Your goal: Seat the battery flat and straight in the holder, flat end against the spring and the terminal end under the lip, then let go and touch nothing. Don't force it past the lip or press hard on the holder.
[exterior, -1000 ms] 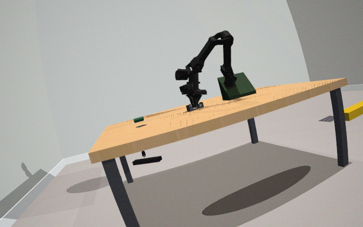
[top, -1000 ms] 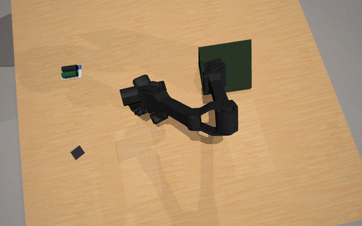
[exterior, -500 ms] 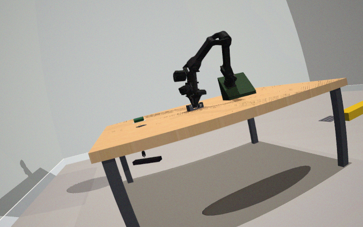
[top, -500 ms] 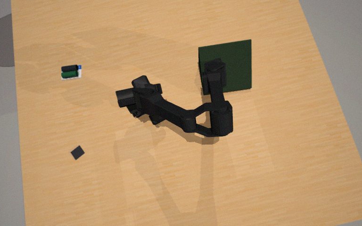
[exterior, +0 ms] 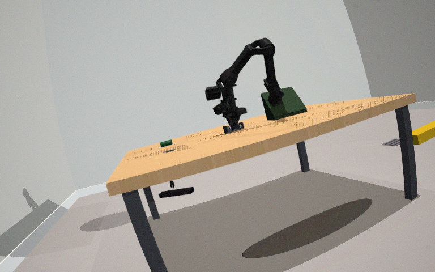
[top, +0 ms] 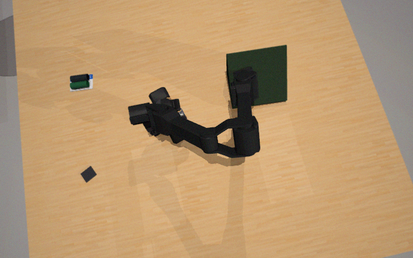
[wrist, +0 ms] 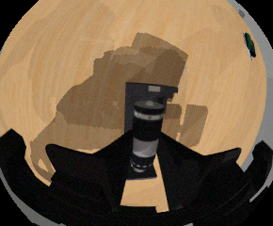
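While the arm (exterior: 243, 59) reaches down, its jaws are around the battery (wrist: 144, 135), which lies lengthwise along the holder (exterior: 233, 128).

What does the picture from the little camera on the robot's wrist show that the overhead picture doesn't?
Only the wrist view shows the battery, a grey-and-black cylinder between the gripper's jaws, with a dark flat piece along beneath it, probably the holder.

Only the top view shows the whole arm, its green base plate, and a small dark square on the table; here the arm hides the battery.

Both show the wooden table and the small green-and-black object off to one side.
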`<state>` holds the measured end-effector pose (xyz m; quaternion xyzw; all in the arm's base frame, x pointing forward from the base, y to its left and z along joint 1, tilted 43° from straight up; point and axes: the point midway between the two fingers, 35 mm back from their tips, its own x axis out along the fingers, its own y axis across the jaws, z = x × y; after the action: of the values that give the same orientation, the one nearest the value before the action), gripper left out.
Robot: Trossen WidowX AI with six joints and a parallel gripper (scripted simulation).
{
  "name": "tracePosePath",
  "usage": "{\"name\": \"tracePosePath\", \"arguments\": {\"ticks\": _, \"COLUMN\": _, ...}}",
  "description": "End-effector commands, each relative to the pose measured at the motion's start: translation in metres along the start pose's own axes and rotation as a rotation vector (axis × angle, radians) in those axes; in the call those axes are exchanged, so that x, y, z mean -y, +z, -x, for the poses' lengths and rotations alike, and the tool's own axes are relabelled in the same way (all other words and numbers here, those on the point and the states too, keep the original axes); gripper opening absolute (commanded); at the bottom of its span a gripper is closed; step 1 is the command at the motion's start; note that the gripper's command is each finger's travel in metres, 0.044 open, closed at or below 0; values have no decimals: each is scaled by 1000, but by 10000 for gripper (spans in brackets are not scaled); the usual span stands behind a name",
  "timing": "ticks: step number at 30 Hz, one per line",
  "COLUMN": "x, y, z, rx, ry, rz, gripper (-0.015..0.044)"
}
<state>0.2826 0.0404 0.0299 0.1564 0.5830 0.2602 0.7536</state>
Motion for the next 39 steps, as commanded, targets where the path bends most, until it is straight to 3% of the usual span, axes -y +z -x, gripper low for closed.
{"name": "tracePosePath", "arguments": {"ticks": 1, "x": -2, "y": -2, "z": -2, "rx": -35, "ry": 1, "rz": 1, "gripper": 83}}
{"name": "tracePosePath", "arguments": {"ticks": 39, "x": -2, "y": 12, "z": -2, "rx": -57, "ry": 0, "rz": 3, "gripper": 83}}
